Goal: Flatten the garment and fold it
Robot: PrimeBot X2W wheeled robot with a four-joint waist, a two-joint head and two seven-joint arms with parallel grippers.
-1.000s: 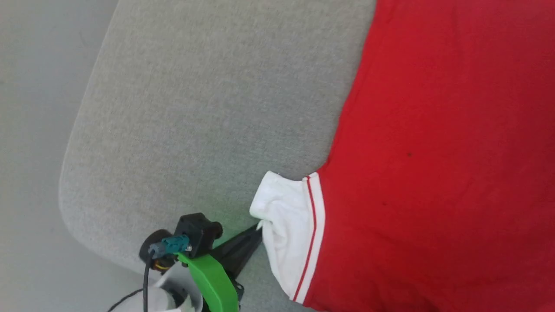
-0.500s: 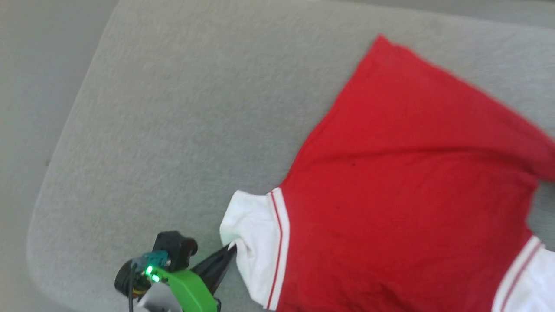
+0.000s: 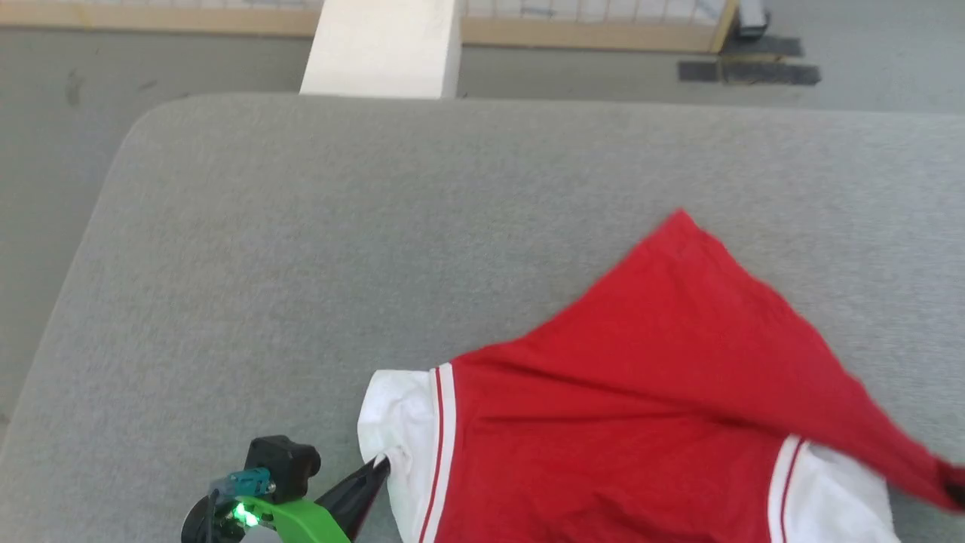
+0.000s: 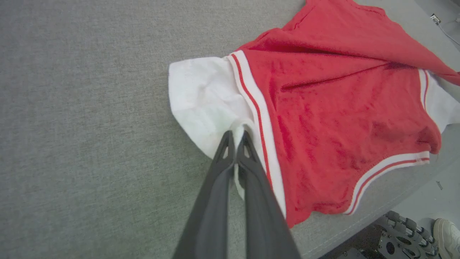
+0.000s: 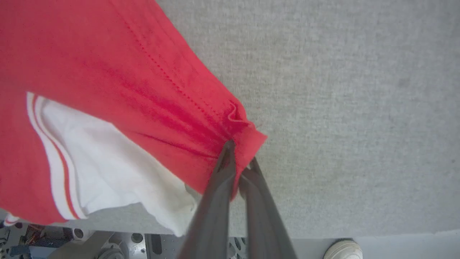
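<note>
With the head view now raised, the left gripper [image 4: 237, 136] stays clamped on the garment's [image 3: 603, 430] white sleeve [image 4: 201, 97] and the right gripper [image 5: 240, 155], just closed, pinches its red hem [image 5: 248, 138], cloth stretched between them: flattening underway, folding not begun.

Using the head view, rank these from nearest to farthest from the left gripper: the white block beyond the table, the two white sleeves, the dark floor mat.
1. Pinched white sleeve: at the left gripper's fingertips.
2. Other white sleeve: lower right, on the grey table.
3. White block: beyond the far edge, top middle.
4. Dark mat: on the floor, top right.
</note>
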